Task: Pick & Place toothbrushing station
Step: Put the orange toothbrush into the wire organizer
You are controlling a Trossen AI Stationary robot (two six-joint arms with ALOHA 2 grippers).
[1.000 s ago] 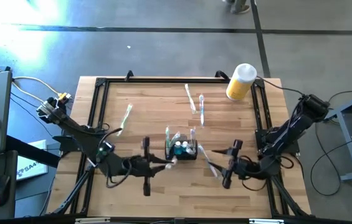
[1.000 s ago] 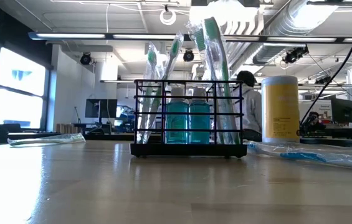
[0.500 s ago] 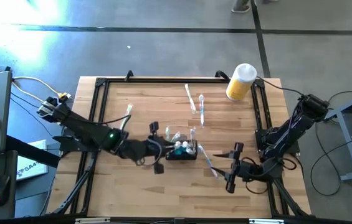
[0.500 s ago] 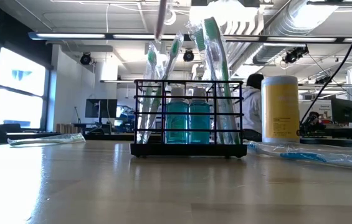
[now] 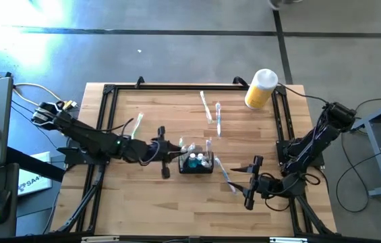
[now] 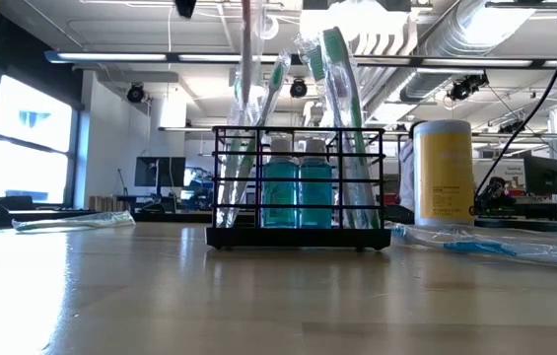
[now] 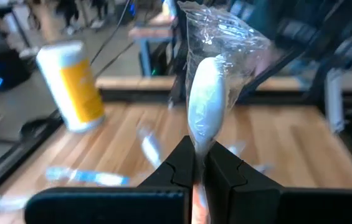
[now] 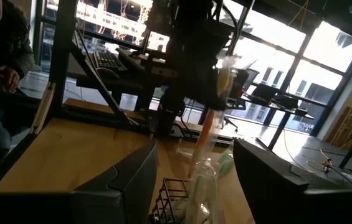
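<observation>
Caddy (image 5: 196, 162) sits at table centre in the high view; left gripper (image 5: 174, 150) at its nine o'clock, right gripper (image 5: 243, 181) at four o'clock, jaws apart. Left wrist view: jaws clamp a wrapped toothbrush (image 7: 205, 109).

arms: dark, jointed | left arm (image 5: 89, 140): green light, black cables

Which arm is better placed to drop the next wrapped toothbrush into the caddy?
Left. Its pincer is shut on a wrapped toothbrush and sits right beside the caddy. The right pincer is open, empty and apart from the caddy.
</observation>
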